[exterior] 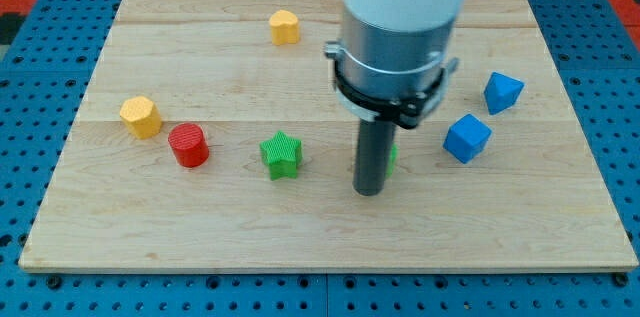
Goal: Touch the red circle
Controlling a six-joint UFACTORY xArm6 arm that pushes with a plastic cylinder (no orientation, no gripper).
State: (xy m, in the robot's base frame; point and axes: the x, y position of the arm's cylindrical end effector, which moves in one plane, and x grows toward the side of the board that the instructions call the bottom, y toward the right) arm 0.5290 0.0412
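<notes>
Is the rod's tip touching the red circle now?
Apart. The camera view shows my tip well toward the view's right of the red circle, with the green star and bare board between them.

red circle (188, 145) | green star (281, 154) | blue cube (467, 138) | yellow hexagon (140, 116)
</notes>
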